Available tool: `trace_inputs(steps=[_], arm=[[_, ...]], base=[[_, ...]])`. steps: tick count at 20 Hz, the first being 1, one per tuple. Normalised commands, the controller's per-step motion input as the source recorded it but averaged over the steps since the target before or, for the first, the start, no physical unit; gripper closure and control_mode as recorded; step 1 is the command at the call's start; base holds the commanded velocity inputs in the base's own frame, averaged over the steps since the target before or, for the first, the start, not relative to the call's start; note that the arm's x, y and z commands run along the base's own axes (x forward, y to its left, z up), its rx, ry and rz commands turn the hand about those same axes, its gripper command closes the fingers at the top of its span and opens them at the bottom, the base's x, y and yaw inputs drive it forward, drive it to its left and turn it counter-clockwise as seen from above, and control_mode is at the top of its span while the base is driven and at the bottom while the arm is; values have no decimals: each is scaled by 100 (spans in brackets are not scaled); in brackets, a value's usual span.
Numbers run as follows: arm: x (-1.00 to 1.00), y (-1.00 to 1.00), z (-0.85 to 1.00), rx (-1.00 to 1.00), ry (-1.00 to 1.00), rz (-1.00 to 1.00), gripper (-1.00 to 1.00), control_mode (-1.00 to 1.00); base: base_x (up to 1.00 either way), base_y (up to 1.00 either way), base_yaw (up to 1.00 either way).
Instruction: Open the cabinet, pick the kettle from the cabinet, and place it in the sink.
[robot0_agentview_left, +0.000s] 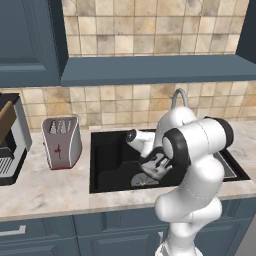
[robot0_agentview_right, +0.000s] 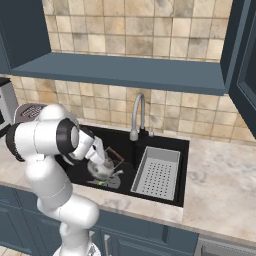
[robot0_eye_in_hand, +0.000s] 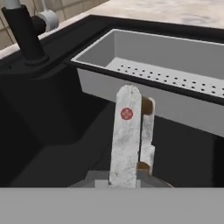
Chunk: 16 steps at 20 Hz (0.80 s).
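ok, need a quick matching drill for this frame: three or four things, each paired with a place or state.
Things:
1. small shiny silver kettle
2. silver toaster
3. grey perforated drainer tray
4. tool

Places/states:
a. on the counter left of the black recessed sink
b. right half of the sink
c. shut on the kettle handle
d. low in the sink, held by the tool

Pairs: 1-d, 2-a, 3-b, 4-c

Arm folded forward and down, gripper low, jaws closed.
White arm rises from the base, elbow bent high, forearm angled down; wrist pitched downward. Gripper (robot0_agentview_left: 156, 167) sits low ahead of the elbow in the left base view; in the right base view the gripper (robot0_agentview_right: 102, 162) is just beyond the big dark-ringed joint. Hand view: one pale finger (robot0_eye_in_hand: 126, 140) upright, the second finger tight beside it, jaws nearly together.
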Motion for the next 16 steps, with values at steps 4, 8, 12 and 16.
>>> trace_inputs(steps=[4,8,12,16], arm=[[15,-3,-24,-5,-16,-6,100,-100],[15,-6,-22,-5,-14,-7,100,-100],[7,-6,-24,-2,-5,-10,100,-100],[0,-5,-32,0,0,-15,100,-100]], base=[[0,0,0],[0,0,0],[0,0,0],[0,0,0]])
